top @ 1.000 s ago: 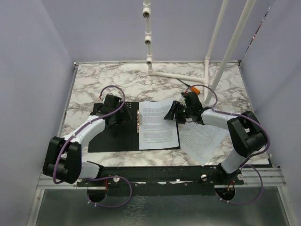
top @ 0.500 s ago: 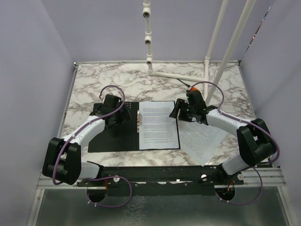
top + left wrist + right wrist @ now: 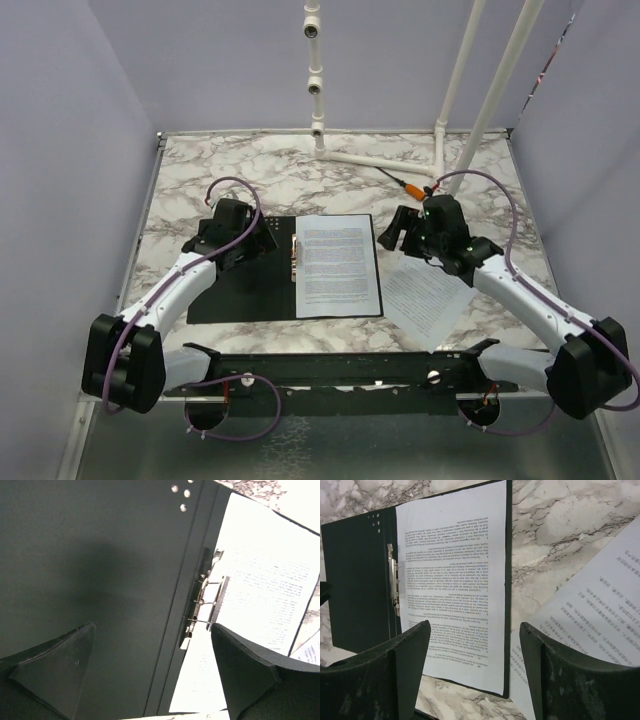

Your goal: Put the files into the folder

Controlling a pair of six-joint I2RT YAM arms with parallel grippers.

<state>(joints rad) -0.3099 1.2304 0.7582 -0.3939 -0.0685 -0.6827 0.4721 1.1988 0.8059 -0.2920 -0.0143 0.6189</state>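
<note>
- Spread wide, the left pincer hovers over the bare black left half of the folder, with nothing between its fingers.
- The right pincer also stands parted and empty, above the marble table just beside the folder's far right corner.
- The folder lies open and flat near the table's front edge, black inside up, with its metal clip along the spine.
- One printed sheet lies squarely on the folder's right half, its left edge beside the clip.
- More loose sheets lie askew on the marble just right of the folder, under the right arm; how many cannot be told.
</note>
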